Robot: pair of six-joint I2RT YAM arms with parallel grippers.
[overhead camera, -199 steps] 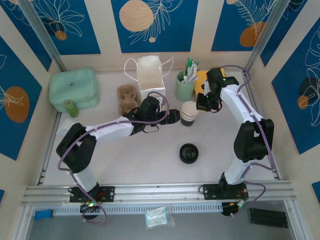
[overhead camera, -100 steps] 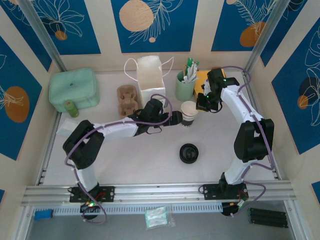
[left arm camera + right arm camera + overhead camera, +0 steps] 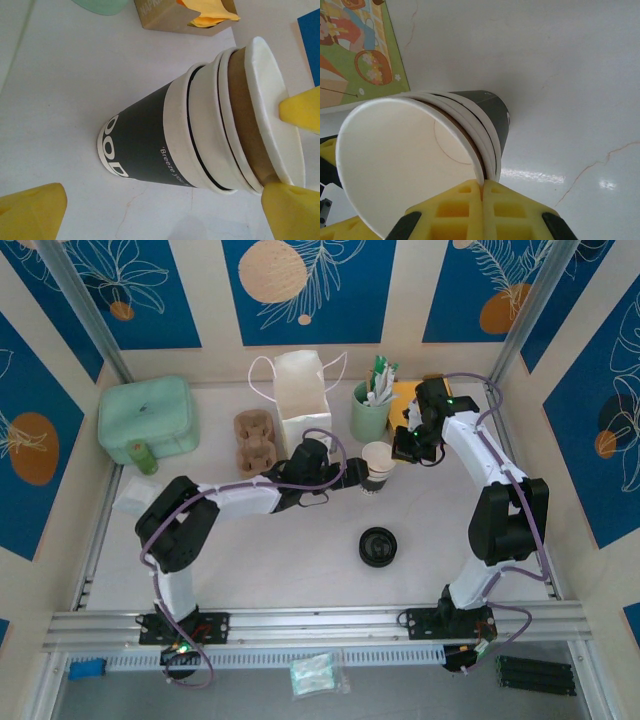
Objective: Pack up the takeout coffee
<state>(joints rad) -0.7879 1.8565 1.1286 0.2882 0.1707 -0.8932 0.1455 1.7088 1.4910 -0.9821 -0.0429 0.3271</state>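
Kraft-brown cup (image 3: 405, 160) sits nested in the black-banded cup (image 3: 145, 145), mid-surface (image 3: 280, 560) toward the far edge. Right claw (image 3: 482, 186) pinches its rim, and left claw (image 3: 352, 476) gapes around the stack (separation step, probably). Nothing packed yet; white bag (image 3: 300, 390) stands apart.

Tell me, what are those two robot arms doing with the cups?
They're working on a stack of paper cups standing on the table. The right pincer is shut on the rim of the brown cup, which sits nested at the top of the stack. The left pincer is wide open next to the bottom cup with the black band, not squeezing it. The brown cup is not out of the stack yet, and the white paper bag waits behind.
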